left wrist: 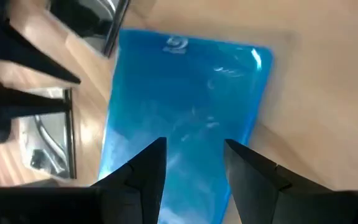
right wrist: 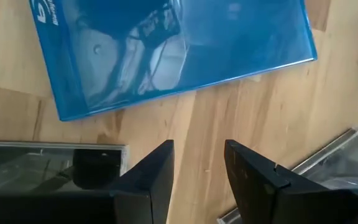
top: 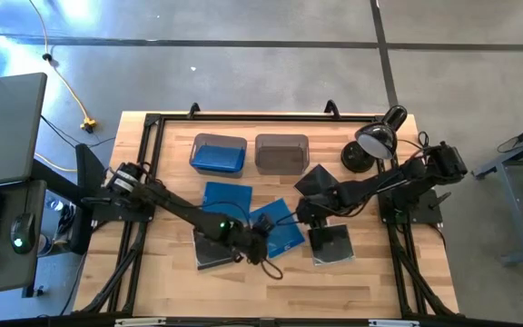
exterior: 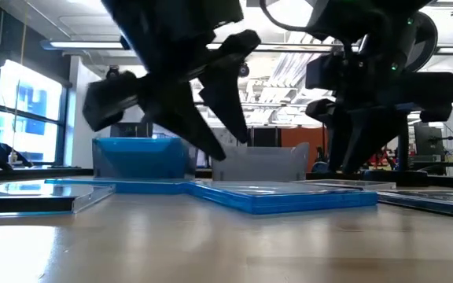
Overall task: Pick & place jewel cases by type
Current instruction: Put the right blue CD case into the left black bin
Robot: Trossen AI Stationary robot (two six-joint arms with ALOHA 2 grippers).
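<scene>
Blue plastic dominated the middle of the bench: one blue jewel case lay flat near the centre, and a second blue case rested just toward ten o'clock of it. A blue-filled bin and a grey bin stood side by side at twelve o'clock, probably the two destinations, one per type. Dark cases lay at roughly four and eight o'clock of the centre, still unsorted by the look of it.

The left end effector hung over the central blue case, fingers parted and gripping nothing, apparently lined up to straddle one edge for a pinch. The right end effector hovered above bare wood between that blue case and a dark one, also released and empty. Its spot suggested it was waiting or choosing a dark case. A desk lamp sat at two o'clock.
</scene>
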